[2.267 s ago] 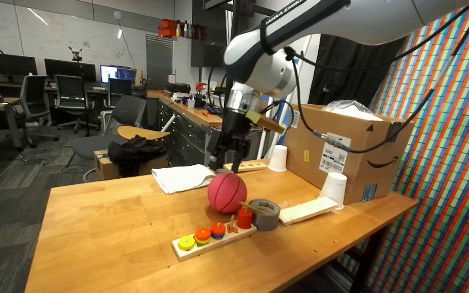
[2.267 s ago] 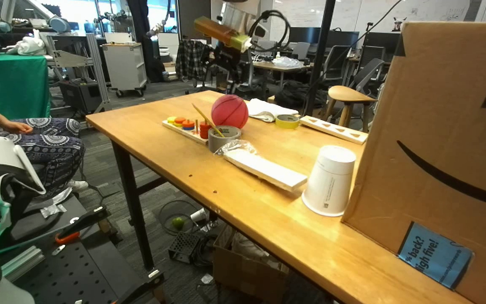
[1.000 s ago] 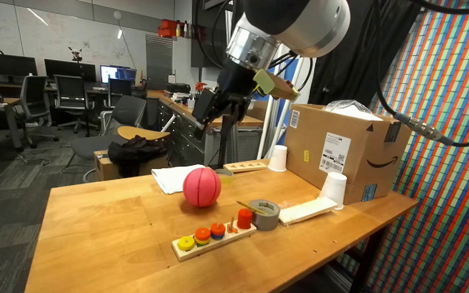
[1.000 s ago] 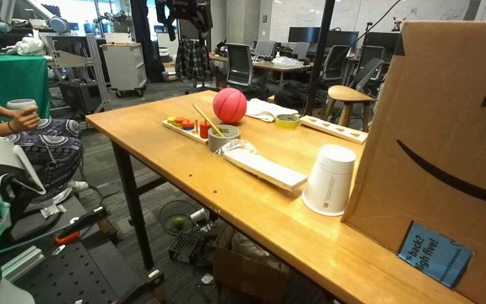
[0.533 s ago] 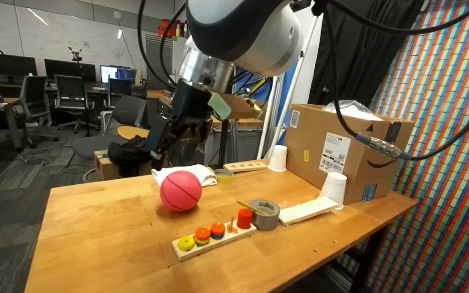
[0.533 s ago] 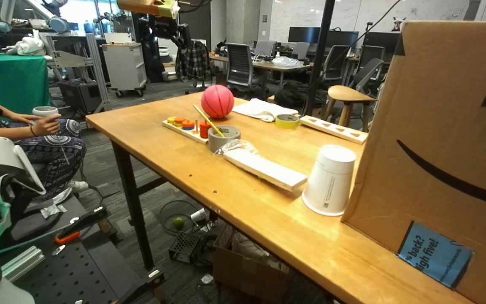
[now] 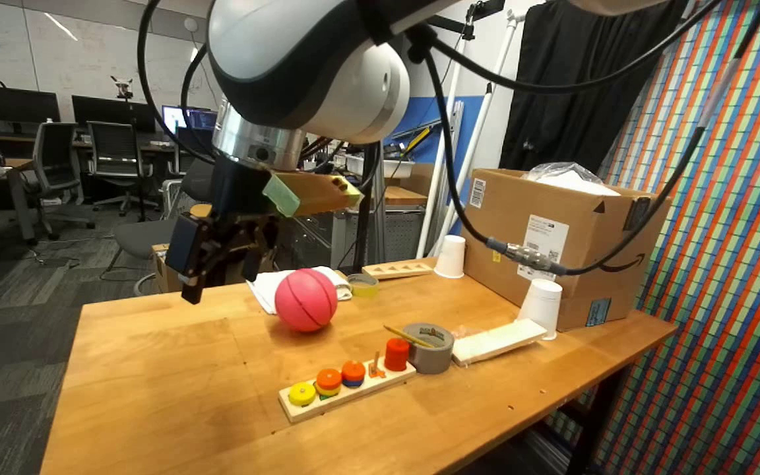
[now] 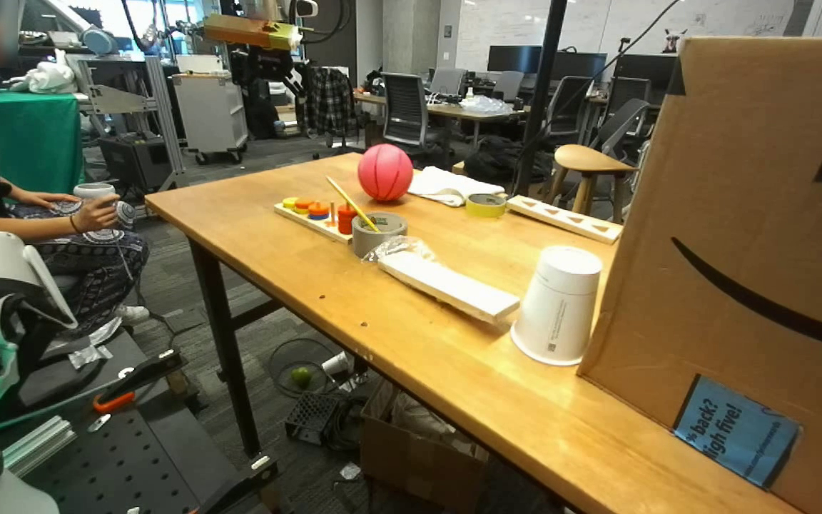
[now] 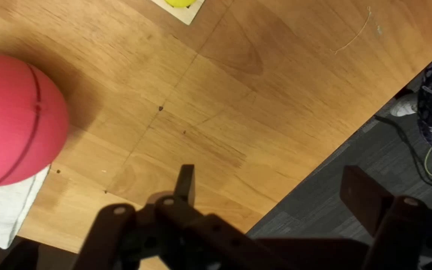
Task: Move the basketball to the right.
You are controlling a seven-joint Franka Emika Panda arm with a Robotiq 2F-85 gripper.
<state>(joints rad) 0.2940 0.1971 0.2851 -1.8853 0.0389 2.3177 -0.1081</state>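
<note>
The basketball is a pink-red ball with dark lines. It rests on the wooden table and shows in both exterior views (image 7: 306, 300) (image 8: 385, 172). In the wrist view the ball (image 9: 17, 120) is at the left edge, partly cut off. My gripper (image 7: 221, 282) is open and empty, held above the table to the left of the ball in that exterior view, apart from it. In the wrist view the gripper (image 9: 270, 174) has its fingers wide apart, with the table's edge and the floor between them.
A white cloth (image 7: 268, 290) lies behind the ball. A wooden stacking toy (image 7: 347, 389), grey tape roll (image 7: 431, 349) with a pencil, white board (image 7: 499, 340), yellow tape roll (image 8: 486, 205) and white cups (image 8: 557, 307) stand around. A large cardboard box (image 8: 739, 214) stands on the table.
My gripper has left the ball, risen and swung left in an exterior view. There the ball has rolled left, then slightly back right, ending left of its earlier spot.
</note>
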